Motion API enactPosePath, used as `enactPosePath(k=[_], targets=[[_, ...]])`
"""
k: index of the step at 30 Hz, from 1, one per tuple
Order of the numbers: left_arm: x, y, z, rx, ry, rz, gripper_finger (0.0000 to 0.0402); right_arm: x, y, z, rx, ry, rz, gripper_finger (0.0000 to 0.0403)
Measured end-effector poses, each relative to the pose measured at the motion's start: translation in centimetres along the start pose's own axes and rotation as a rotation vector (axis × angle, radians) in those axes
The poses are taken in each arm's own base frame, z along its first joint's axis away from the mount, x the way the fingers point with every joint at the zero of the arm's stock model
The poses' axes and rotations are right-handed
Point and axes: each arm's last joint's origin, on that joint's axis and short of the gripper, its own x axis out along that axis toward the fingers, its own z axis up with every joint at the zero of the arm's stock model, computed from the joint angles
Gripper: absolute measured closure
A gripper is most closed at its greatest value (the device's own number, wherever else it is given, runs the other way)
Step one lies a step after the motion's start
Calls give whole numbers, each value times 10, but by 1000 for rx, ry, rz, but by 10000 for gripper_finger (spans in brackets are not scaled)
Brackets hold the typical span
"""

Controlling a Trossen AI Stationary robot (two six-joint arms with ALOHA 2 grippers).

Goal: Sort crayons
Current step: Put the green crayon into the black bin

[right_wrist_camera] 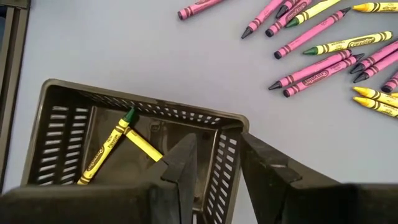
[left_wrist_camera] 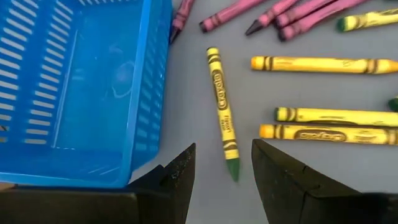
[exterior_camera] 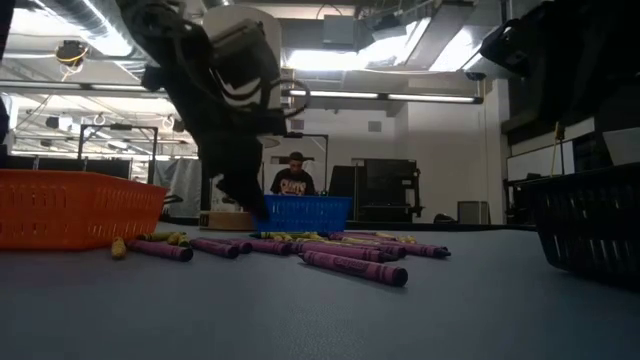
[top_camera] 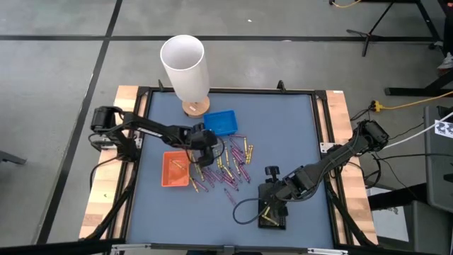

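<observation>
Crayons [top_camera: 230,166] are seen scattered mid-bench [top_camera: 283,134] btwn orange tray [top_camera: 172,170] & blue tray [top_camera: 221,122]. Left gripper [left_wrist_camera: 222,171] is held w/ jaws part-open over a yellow crayon [left_wrist_camera: 222,106]; right gripper [right_wrist_camera: 217,165], jaws part-open, empty, over black tray [right_wrist_camera: 68,124] w/ two crayons inside

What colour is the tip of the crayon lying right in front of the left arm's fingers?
Green, on a yellow-wrapped crayon lying beside the blue tray; the left wrist view shows it best.
</observation>
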Motion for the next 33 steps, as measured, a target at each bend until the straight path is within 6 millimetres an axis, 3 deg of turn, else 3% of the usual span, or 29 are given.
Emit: enactPosePath(k=[33], targets=[[7, 7, 0, -32, 11, -40, 260, 0, 0, 0, 0, -1, 0, 283]])
